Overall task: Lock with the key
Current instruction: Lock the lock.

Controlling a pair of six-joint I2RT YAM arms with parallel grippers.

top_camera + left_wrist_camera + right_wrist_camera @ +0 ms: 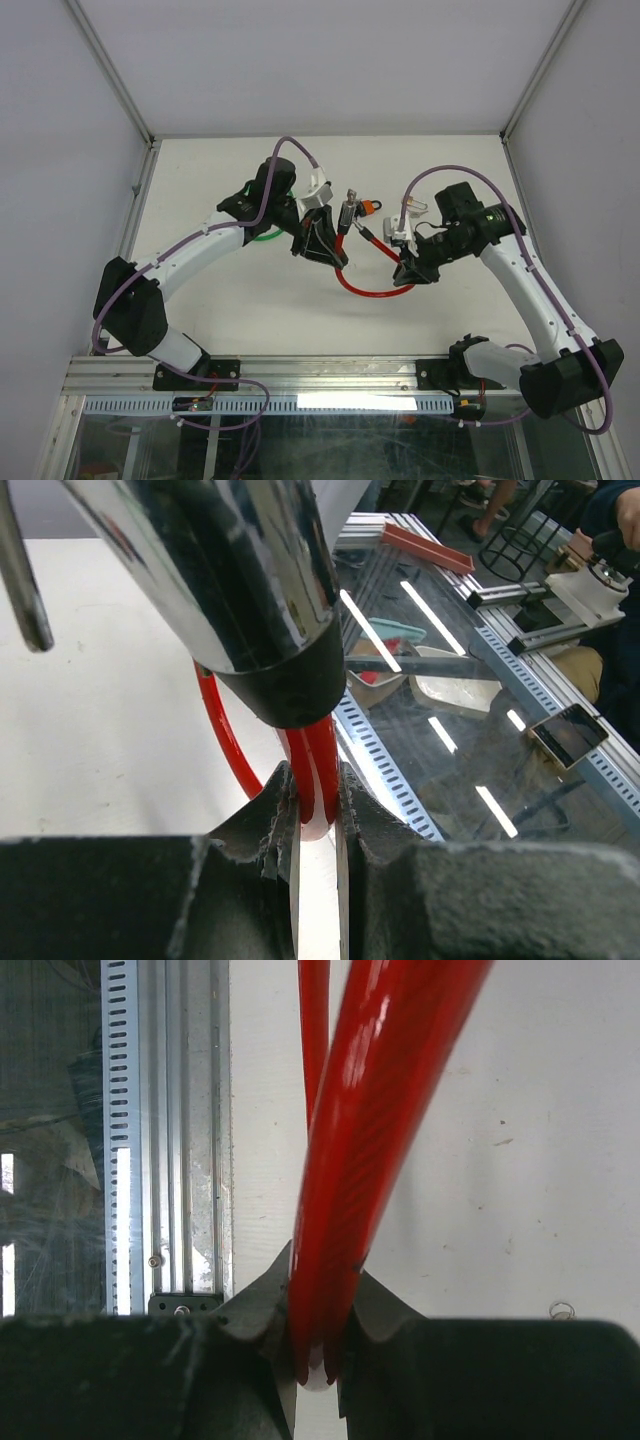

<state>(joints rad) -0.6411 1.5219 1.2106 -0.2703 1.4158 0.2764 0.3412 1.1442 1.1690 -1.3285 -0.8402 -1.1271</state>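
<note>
The left gripper (315, 805) and right gripper (322, 1335) each pinch nearly shut on the glossy red coated cable loop (375, 293), its chrome cylinder lock head (250, 570) at about twelve o'clock from the left gripper.

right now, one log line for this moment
left fingers: shut on red cable | right fingers: shut on red cable | key: not gripped

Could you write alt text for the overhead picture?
A red cable lock is held over a white table: the robot's left gripper pinches the cable beside the metal lock body, the right gripper near its free end. An orange padlock lies on the table behind the lock body.
</note>
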